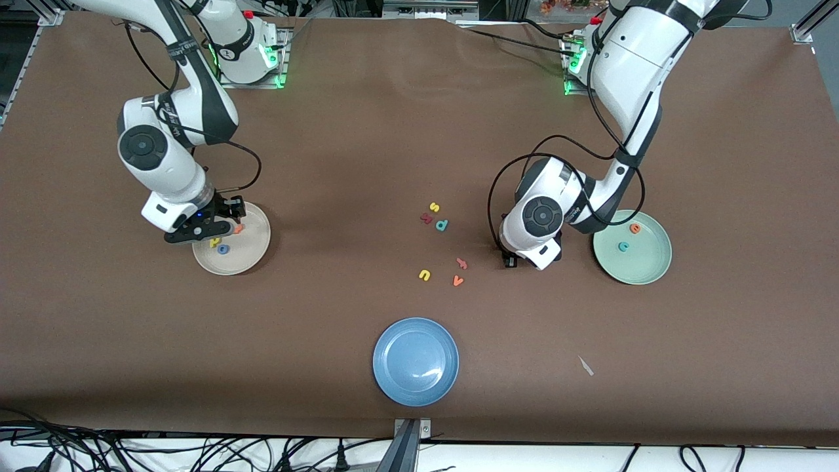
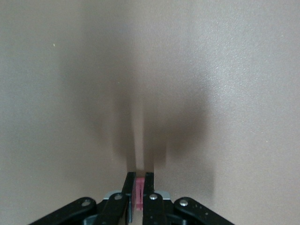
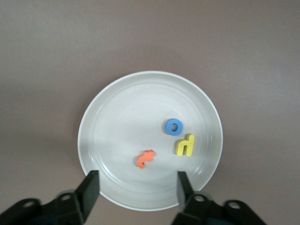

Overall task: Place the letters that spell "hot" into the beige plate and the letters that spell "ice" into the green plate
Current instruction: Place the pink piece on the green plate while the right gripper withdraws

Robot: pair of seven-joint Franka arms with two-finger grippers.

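we log left gripper [image 2: 139, 197] clamped on a red-brown i [image 2: 138, 199] beside the green plate [image 1: 649, 270], right gripper [image 3: 136, 187] spread empty over the beige plate [image 3: 117, 112].

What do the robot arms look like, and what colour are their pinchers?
Both arms are glossy white with rounded shells and dark grey bands at the joints, each showing a round black disc. Thin black cables loop loosely beside them. Green lights glow at the bases, with a red button on top. The left gripper and right gripper are black, with flat straight jaws and small silver screws.
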